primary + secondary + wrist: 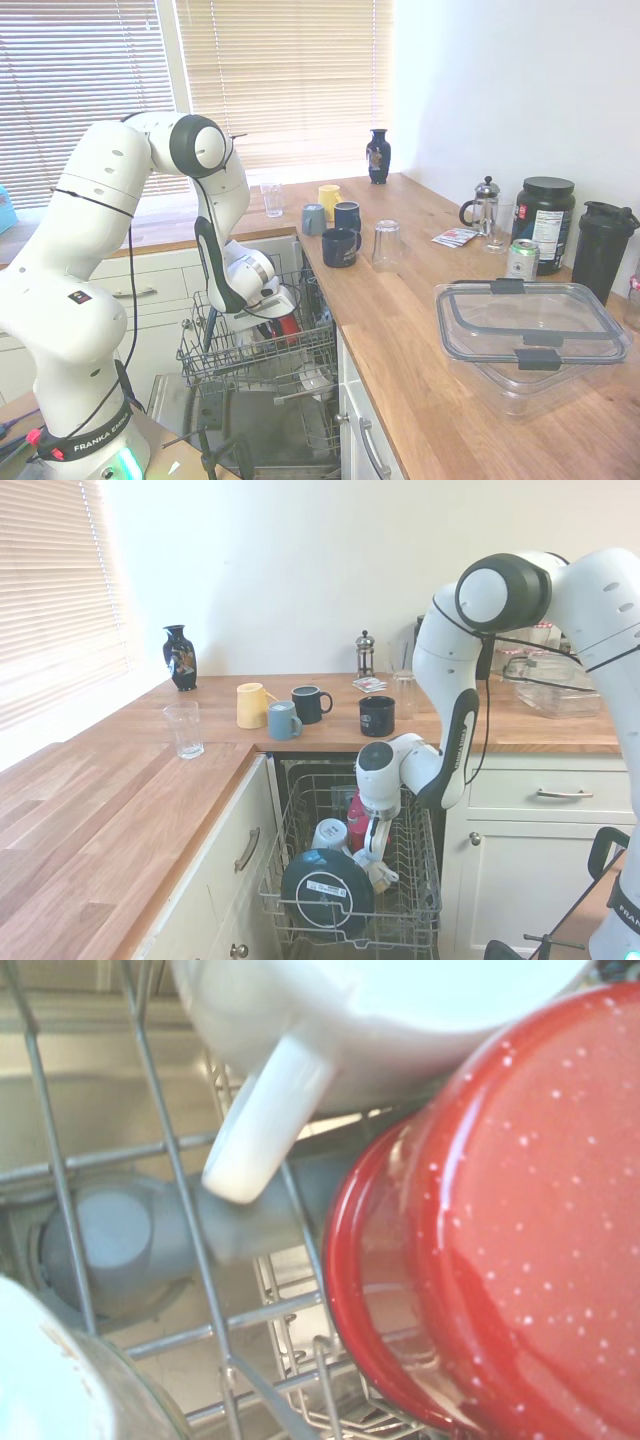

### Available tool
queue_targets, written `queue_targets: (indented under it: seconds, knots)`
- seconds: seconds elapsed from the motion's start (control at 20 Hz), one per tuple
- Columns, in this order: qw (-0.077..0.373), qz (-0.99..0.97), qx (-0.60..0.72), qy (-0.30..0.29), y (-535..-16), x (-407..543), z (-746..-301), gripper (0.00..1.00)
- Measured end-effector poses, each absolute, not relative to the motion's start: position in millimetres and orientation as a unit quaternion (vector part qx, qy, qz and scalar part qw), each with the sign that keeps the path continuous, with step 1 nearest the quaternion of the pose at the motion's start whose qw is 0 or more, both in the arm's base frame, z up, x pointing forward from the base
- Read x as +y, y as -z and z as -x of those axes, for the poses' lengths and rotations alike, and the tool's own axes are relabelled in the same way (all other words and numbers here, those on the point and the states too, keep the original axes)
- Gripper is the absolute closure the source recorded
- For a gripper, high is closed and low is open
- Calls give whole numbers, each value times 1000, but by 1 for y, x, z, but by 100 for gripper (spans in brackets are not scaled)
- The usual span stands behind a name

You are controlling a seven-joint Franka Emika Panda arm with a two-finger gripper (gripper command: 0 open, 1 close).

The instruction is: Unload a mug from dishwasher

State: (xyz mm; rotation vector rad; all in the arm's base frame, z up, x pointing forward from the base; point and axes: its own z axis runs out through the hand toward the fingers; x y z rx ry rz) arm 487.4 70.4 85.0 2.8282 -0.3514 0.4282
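— Wooden counter (430,290) runs round this kitchen corner, and below it we see the dishwasher (350,880) open with its wire rack pulled out. Where is our mug?

— The red mug (357,823) sits in the rack, beside a white cup (330,834) and behind a dark round lid (322,888). In the wrist view the mug (500,1250) fills the right side of the frame, glossy and speckled, with the white cup's handle (262,1125) just beside it.

— And the gripper (375,840)?

— It is down in the rack right at the mug, but we cannot tell whether the fingers are apart or closed on it.

— How will it handle?

— We judge it stiff, fairly light and slippery from the glaze, and breakable. We would take it by the wall at the rim, one finger inside, and lift straight up clear of the wires.
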Motion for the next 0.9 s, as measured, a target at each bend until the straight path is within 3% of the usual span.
queue_targets:
  seconds: [0.45,0.9]
  knots:
    - [115,-970,-134,-170,-131,64,-478,100]
    - [108,-967,-137,-185,-180,58,-440,100]
